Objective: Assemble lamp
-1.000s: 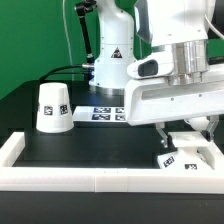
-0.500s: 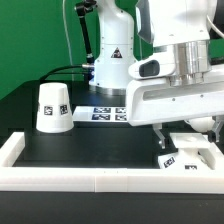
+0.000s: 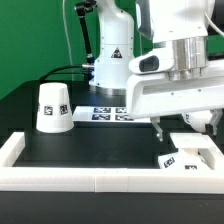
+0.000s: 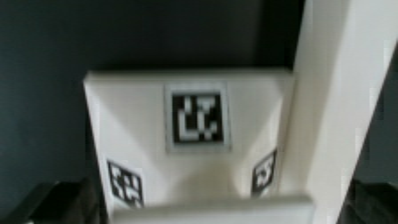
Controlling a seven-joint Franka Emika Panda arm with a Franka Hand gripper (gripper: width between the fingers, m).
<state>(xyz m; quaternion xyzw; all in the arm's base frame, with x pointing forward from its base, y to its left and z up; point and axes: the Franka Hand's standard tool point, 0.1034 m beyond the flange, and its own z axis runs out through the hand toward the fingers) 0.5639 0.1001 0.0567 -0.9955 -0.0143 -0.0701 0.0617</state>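
White arm (image 3: 112, 30), boxy white gripper (image 3: 182, 127), black cables (image 3: 62, 71), triangular sticker (image 3: 113, 56)

No words or numbers legible. Black-and-white square tags on shade (image 3: 53, 107), base (image 3: 190, 156), marker board (image 3: 106, 112). Black sticker with white triangle sign on robot pedestal (image 3: 113, 57).

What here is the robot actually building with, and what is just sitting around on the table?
Part of the job:
lamp shade
lamp base

Just there:
marker board
white border rail
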